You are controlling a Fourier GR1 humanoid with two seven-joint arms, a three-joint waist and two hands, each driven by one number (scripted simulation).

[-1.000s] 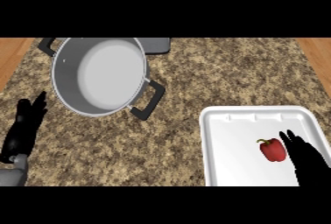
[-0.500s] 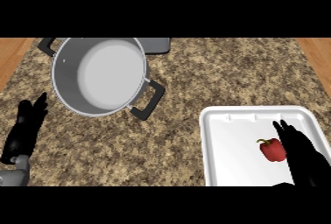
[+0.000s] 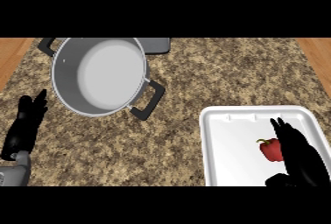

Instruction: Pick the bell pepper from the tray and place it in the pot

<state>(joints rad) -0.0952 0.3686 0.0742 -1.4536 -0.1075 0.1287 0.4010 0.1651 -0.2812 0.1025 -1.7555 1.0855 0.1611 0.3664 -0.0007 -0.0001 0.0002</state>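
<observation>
A red bell pepper (image 3: 271,149) with a green stem lies on the white tray (image 3: 227,144) at the lower right. My right hand (image 3: 301,158) is over the tray, open, its straight fingers pointing away along the pepper's right side and covering part of it. The thumb shows below the pepper. A large grey pot (image 3: 100,74) with black handles stands at the upper left, with nothing inside. My left hand (image 3: 24,127) rests open at the left edge, fingers up.
The speckled stone counter (image 3: 194,87) lies between pot and tray. A grey object (image 3: 157,44) sits behind the pot at the top. Wooden strips (image 3: 315,50) run along both side edges.
My right hand has moved up and left over the tray, closing in on the pepper's right side. The pepper, pot and left hand have stayed put.
</observation>
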